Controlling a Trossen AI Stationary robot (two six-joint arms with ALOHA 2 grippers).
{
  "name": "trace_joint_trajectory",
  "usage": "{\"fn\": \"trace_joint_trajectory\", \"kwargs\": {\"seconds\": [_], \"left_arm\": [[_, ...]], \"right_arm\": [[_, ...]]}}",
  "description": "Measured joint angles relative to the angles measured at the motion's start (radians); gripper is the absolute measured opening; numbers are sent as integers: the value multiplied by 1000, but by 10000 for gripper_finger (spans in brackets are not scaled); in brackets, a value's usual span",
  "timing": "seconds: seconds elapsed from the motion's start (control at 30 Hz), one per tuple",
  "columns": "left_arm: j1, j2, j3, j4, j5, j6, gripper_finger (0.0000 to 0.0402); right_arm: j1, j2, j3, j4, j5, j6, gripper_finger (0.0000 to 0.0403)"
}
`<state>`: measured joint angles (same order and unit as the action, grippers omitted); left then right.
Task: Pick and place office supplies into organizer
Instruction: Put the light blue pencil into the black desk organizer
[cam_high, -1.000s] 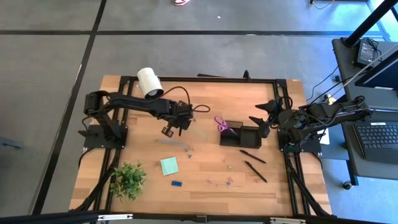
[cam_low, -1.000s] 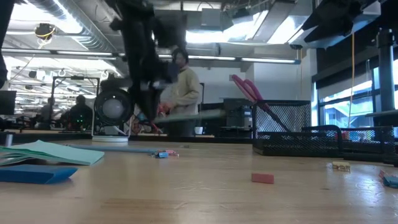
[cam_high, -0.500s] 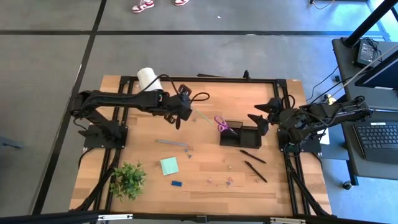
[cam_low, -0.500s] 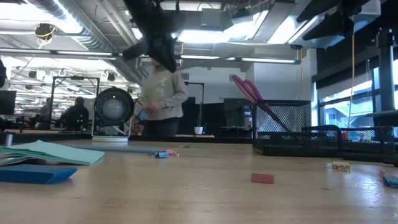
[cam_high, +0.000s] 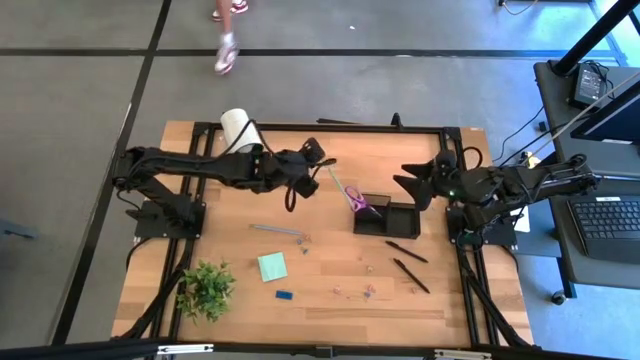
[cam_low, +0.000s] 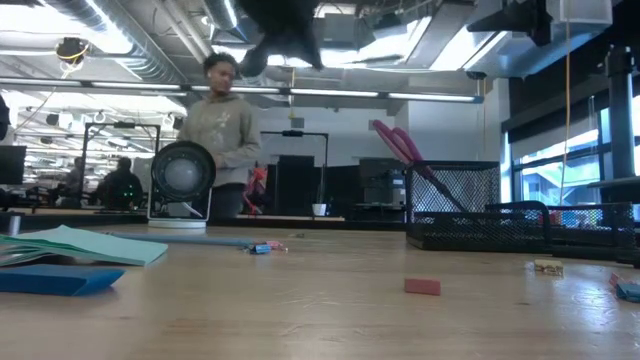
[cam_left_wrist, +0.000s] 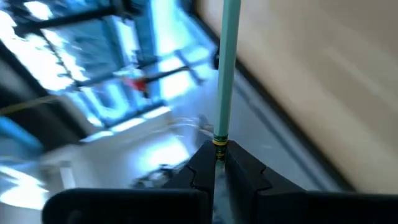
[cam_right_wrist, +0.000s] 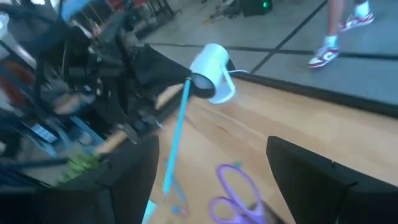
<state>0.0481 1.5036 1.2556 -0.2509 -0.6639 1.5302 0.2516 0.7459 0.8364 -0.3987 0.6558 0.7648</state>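
Clamped on a grey-green pencil (cam_left_wrist: 227, 74), the left gripper (cam_high: 318, 160) hangs left of the organizer (cam_high: 385, 215); the right gripper (cam_high: 412, 184), fingers spread wide, waits just right of it.

**Four Cameras, One Table**

Overhead: looked straight down from well above, taking in the whole table (cam_high: 330, 290) and surrounding floor. Low: sat at tabletop height, close to the wood, faced level across it into the room, where a person (cam_low: 222, 130) stood. Left wrist: peered close along a grey-green pencil (cam_left_wrist: 227, 68). Right wrist: faced across the table; shared the scissors (cam_right_wrist: 233, 190) and white cylinder (cam_right_wrist: 211, 71) with overhead.
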Motion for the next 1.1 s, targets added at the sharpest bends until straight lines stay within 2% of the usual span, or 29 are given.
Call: {"fn": "trace_joint_trajectory", "kwargs": {"seconds": [0.17,0.33,0.43,0.67,0.83,1.1], "left_arm": [[-16,0,0,205,9,190,18],[-29,0,0,292,78,285,18],[-36,0,0,304,92,312,18],[-55,0,0,306,117,428,18],[-62,0,0,316,132,481,18],[-62,0,0,368,132,482,18]], "right_arm": [[0,34,0,44,-79,64,301],[-11,115,0,135,-84,25,301],[-44,154,0,210,-126,-11,301],[-153,227,0,367,-337,-15,301],[-208,300,0,419,-397,-14,301],[-246,397,0,581,-485,-25,300]]}}
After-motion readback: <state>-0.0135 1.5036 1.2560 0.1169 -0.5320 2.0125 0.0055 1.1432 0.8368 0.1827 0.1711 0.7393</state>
